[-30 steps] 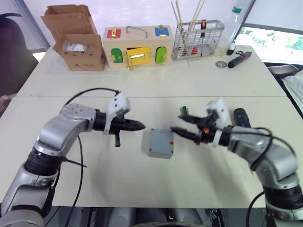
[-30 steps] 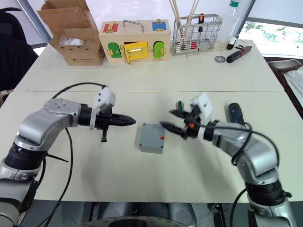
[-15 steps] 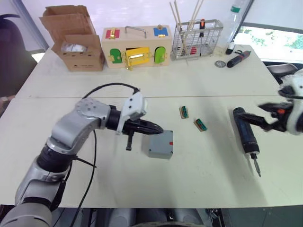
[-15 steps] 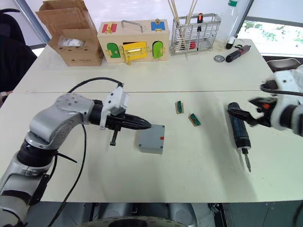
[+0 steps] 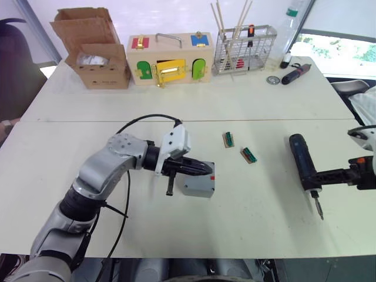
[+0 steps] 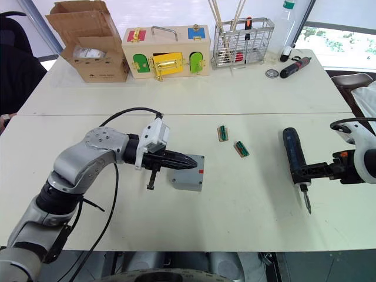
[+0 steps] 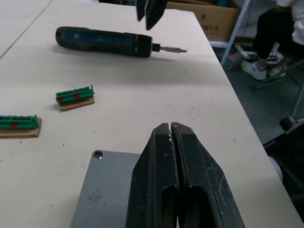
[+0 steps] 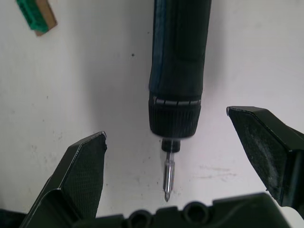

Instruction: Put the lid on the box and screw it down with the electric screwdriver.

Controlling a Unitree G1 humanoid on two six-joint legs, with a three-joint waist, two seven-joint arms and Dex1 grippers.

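Observation:
The small grey box (image 5: 198, 184) sits mid-table, its red tab (image 5: 212, 178) facing right. Its top is a flat grey face with a corner screw hole (image 7: 97, 154), which looks like the lid (image 7: 107, 190) seated on it. My left gripper (image 5: 208, 169) is shut and empty, its tips just over the box's top. The dark blue electric screwdriver (image 5: 302, 160) lies on the table at the right, bit (image 8: 167, 180) pointing toward the near edge. My right gripper (image 8: 166, 126) is wide open, one finger on each side of the screwdriver's bit end, not gripping it.
Two green terminal blocks (image 5: 228, 139) (image 5: 248, 155) lie between box and screwdriver. Along the far edge stand a cardboard box (image 5: 94, 50), a wooden box with coloured doors (image 5: 170, 59), a wire rack (image 5: 244, 50) and a small black-and-red tool (image 5: 296, 73). A person (image 7: 285, 28) sits beyond the table.
My left gripper, shut throughout, slid right from beside the box to over its top. My right gripper left the box, swung out right and came down open around the screwdriver's bit end.

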